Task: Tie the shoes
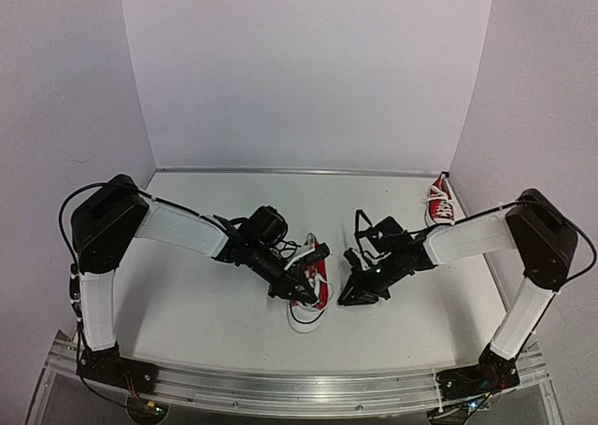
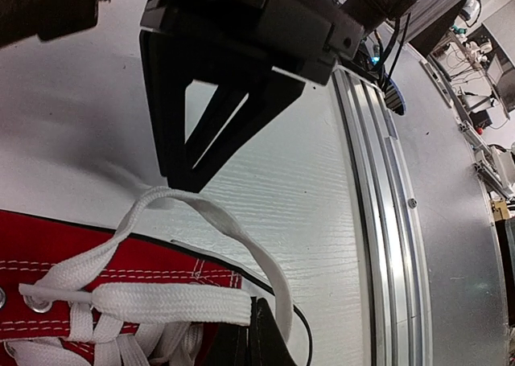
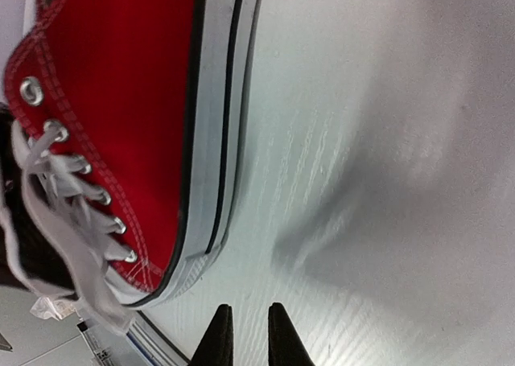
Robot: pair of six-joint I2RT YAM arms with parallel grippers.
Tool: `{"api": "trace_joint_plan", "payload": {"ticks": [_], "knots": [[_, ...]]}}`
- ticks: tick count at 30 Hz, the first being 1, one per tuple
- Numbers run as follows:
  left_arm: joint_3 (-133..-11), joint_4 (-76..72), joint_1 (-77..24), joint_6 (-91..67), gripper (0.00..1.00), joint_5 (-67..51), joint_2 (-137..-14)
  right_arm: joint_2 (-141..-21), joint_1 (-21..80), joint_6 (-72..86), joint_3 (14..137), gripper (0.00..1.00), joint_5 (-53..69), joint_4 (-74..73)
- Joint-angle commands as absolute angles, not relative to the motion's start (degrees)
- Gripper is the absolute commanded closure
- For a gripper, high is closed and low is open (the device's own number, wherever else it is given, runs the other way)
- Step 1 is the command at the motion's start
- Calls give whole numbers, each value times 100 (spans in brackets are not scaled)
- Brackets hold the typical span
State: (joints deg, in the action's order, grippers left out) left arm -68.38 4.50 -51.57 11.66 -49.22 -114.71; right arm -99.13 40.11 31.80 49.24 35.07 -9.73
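Shoe one (image 1: pixel 320 287) lies mid-table toward the near edge, its white lace (image 2: pixel 209 213) clamped in the left pincer (image 2: pixel 253 334), the right pincer (image 3: pixel 248 322) narrowly apart just beside it; shoe two (image 1: pixel 440 201) stands at the far right corner.
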Motion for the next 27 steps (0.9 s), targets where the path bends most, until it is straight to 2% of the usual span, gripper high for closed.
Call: {"api": "trace_joint_plan", "payload": {"ticks": [1, 16, 27], "knots": [[-7031, 568, -5139, 1196, 100, -4866, -11500, -10159, 4082, 3331, 5156, 86, 3610, -289], [-7247, 914, -5133, 1229, 100, -4767, -11689, -10070, 4146, 3514, 5134, 80, 4718, 959], [-7321, 841, -5133, 1196, 100, -4829, -11725, -10280, 4260, 3600, 5284, 74, 4928, 1117]]}}
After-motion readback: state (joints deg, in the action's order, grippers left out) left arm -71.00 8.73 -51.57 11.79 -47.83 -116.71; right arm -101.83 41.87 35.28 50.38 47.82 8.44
